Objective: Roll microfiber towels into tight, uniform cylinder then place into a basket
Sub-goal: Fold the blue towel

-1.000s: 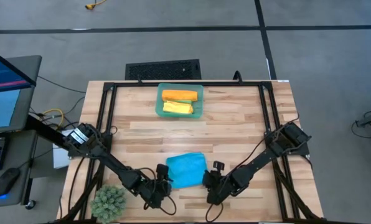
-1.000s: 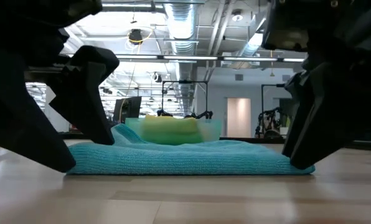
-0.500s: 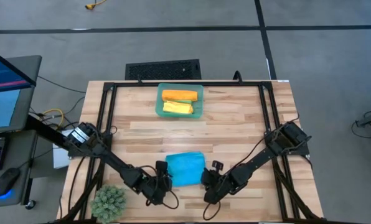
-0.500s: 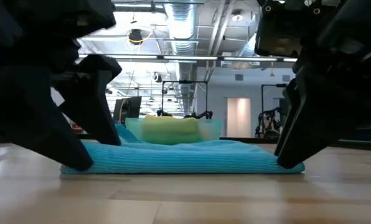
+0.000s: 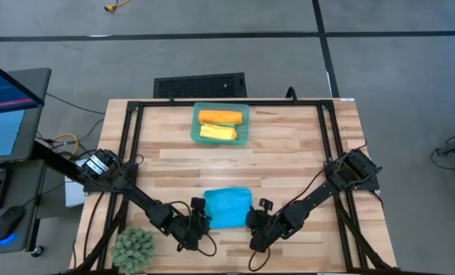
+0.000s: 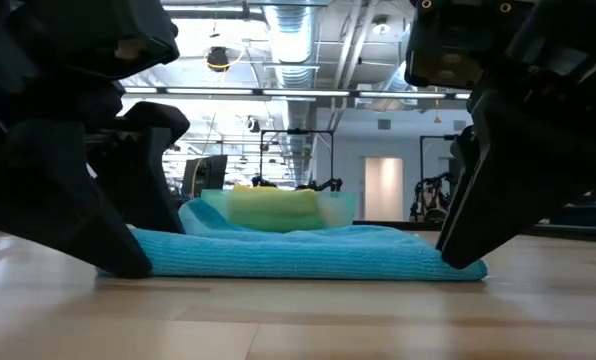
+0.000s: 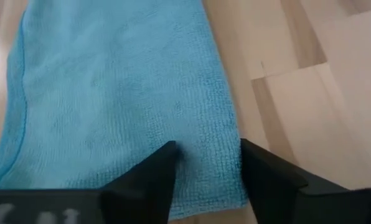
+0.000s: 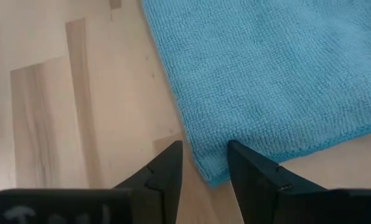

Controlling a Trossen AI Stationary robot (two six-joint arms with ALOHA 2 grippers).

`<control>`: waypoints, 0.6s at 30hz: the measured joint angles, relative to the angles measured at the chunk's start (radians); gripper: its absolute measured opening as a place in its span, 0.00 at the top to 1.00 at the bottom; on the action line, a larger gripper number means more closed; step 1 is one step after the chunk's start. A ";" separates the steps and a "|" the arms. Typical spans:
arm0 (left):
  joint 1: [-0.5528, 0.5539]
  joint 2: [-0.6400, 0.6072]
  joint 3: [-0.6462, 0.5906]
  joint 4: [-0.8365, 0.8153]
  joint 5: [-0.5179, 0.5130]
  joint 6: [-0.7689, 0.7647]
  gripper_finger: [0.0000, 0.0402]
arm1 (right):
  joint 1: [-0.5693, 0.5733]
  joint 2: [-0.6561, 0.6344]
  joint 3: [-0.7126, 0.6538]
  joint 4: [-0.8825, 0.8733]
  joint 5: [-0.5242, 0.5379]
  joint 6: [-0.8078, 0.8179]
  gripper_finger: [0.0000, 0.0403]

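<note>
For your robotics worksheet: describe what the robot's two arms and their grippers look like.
Both arms are dark, jointed and slim, with black cables looping along them. The left gripper and right gripper each have two matte black, wedge-shaped fingers. A faint pale marking shows on each wrist housing.

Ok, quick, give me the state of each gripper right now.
Left gripper: open, fingers straddling the near corner of the blue towel, not clamped.
Right gripper: open, fingers either side of the towel's other near corner, not clamped.
</note>
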State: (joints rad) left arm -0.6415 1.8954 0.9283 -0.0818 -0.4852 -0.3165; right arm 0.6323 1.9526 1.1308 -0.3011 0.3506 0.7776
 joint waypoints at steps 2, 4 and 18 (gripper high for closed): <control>-0.008 0.000 0.000 0.000 0.005 0.028 0.64 | -0.002 0.000 0.010 -0.013 -0.015 -0.004 0.63; -0.015 0.002 0.000 0.000 -0.001 0.043 0.69 | -0.003 0.000 0.026 -0.013 -0.036 -0.027 0.63; -0.015 0.001 -0.004 0.022 0.084 0.046 0.97 | 0.006 -0.002 0.200 -0.052 -0.001 -0.291 0.63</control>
State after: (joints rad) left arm -0.6563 1.8966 0.9240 -0.0599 -0.4013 -0.2707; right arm 0.6386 1.9503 1.3310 -0.3534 0.3493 0.4864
